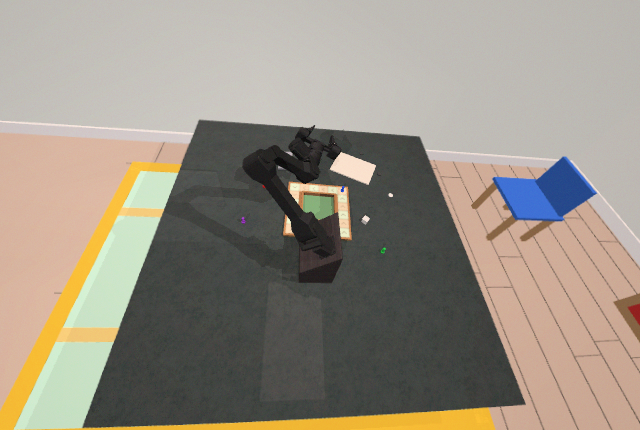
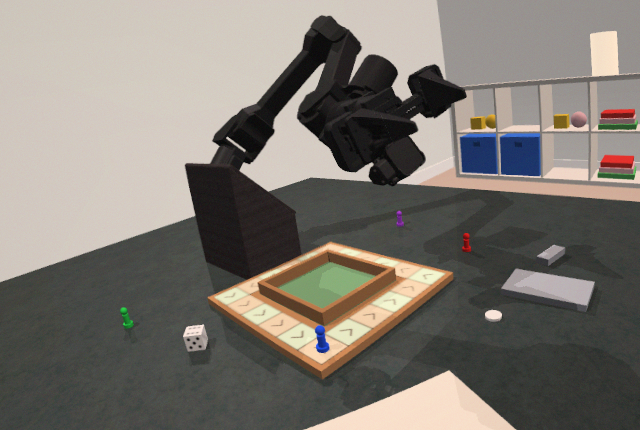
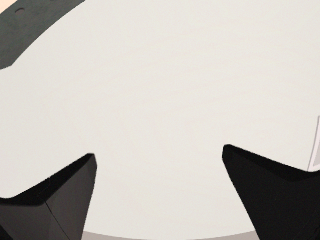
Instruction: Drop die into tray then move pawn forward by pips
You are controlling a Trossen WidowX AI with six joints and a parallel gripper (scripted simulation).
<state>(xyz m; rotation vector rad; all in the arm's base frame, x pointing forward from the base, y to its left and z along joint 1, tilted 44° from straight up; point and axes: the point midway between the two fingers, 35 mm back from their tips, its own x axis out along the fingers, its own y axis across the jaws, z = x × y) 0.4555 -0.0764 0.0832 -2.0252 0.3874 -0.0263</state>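
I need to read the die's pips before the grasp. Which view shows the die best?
The exterior view: the die sits on the table left of the board, near enough to make out pips on its faces. The top view shows it only as a tiny white cube right of the board. The wrist view misses it.

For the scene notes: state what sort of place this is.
Probably a playroom or games room: a board game with a die on a dark table, a cubby shelf of blocks and bins, and a blue chair.
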